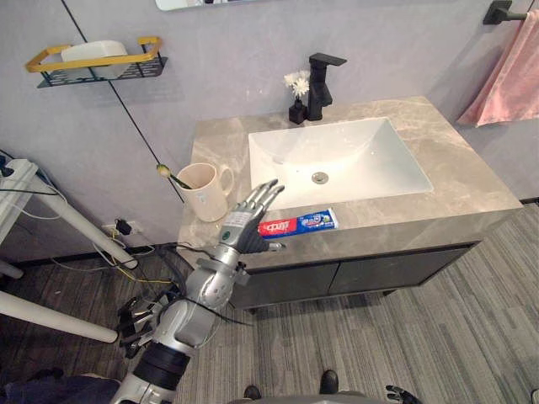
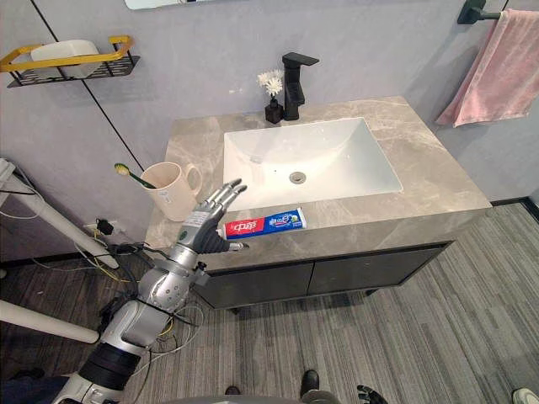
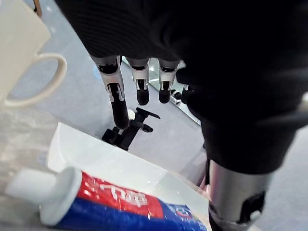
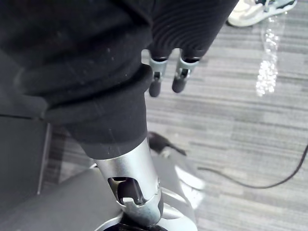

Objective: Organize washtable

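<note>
A red, white and blue toothpaste tube lies along the front edge of the grey stone washtable, its white cap pointing to the left. My left hand hovers over the cap end, open, with straight fingers spread towards the basin and not touching the tube. A beige cup holding a toothbrush stands at the counter's left, just left of the hand. My right hand hangs low over the floor with relaxed fingers, holding nothing.
A white basin fills the counter's middle, with a black tap and a small vase of white flowers behind it. A pink towel hangs at the right. A wall shelf and white frame are left. A person's shoe is on the floor.
</note>
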You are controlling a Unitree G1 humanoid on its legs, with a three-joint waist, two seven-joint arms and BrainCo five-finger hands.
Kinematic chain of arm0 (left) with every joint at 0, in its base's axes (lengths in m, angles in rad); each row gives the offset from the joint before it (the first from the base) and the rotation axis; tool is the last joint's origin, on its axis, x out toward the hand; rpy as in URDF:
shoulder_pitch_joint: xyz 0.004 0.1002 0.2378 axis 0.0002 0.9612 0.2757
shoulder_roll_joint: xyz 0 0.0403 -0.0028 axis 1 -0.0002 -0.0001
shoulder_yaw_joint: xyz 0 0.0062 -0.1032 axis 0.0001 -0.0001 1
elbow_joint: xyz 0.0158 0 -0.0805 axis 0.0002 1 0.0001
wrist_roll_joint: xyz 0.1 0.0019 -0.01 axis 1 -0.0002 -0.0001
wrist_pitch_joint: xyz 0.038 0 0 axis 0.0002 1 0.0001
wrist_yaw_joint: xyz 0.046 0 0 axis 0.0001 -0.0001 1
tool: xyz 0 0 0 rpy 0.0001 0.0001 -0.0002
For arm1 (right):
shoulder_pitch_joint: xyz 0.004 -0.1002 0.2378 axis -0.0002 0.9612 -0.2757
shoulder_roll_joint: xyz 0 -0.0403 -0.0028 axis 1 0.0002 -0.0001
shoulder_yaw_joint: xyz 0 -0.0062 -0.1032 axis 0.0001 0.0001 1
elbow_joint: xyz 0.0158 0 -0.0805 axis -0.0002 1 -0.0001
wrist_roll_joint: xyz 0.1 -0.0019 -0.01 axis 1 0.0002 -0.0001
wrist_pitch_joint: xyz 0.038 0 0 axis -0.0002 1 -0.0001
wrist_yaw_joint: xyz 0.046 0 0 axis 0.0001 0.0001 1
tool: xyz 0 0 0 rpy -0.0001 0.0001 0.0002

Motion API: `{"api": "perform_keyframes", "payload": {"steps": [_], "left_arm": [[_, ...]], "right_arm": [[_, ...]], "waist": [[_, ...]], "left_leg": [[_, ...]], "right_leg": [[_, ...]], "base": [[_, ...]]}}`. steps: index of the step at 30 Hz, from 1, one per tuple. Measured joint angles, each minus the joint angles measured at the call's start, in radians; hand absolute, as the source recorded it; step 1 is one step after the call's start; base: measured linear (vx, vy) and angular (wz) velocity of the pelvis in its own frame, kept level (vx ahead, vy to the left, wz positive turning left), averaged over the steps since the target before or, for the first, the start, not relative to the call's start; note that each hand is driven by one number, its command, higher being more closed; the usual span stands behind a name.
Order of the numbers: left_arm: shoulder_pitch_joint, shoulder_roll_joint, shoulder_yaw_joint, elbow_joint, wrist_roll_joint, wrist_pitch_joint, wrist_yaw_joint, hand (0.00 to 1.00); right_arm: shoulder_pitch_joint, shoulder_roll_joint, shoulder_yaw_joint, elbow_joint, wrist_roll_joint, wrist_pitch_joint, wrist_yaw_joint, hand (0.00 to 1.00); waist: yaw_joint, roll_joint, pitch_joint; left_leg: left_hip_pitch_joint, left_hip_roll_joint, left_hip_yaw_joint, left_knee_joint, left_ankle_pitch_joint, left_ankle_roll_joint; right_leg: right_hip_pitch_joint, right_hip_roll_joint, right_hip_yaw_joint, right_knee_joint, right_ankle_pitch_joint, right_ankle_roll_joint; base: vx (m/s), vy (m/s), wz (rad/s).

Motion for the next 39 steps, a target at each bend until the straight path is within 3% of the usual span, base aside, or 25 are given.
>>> {"api": "perform_keyframes", "payload": {"steps": [10,17,30,39], "left_arm": [[-0.009,-0.007,-0.094,0.05,0.028,-0.004,-0.024,0.0],[-0.027,-0.006,-0.094,0.055,0.047,-0.003,-0.036,0.0],[-0.073,0.014,-0.062,-0.029,0.084,0.005,0.008,0.0],[-0.077,0.025,-0.046,0.036,0.089,0.005,-0.018,0.0]], "right_arm": [[-0.001,0.0,0.0,0.0,0.001,0.007,0.0,0.0],[-0.001,0.0,0.001,0.0,0.0,0.007,0.001,0.0],[-0.001,0.0,0.001,0.001,0.0,0.015,0.004,0.0],[-0.002,0.0,0.001,0.002,0.0,0.016,0.005,0.0]], "waist": [[-0.003,-0.001,0.0],[-0.003,-0.001,0.0],[-0.001,-0.001,0.0],[-0.003,-0.001,0.001]], "left_leg": [[-0.001,-0.004,-0.001,-0.003,0.0,0.0],[-0.001,-0.004,0.002,-0.002,0.0,0.0],[0.0,-0.004,0.004,-0.004,0.0,0.0],[0.0,-0.003,0.006,-0.002,-0.001,0.0]], "right_leg": [[-0.002,0.003,-0.001,0.0,-0.002,0.003],[-0.003,0.003,0.005,0.0,-0.002,0.003],[-0.005,0.003,0.006,0.0,-0.002,0.003],[-0.005,0.004,0.009,0.0,-0.002,0.003]], "base": [[0.02,0.006,0.0],[0.0,0.0,0.0],[0.0,0.0,0.0],[0.0,0.0,0.0]]}}
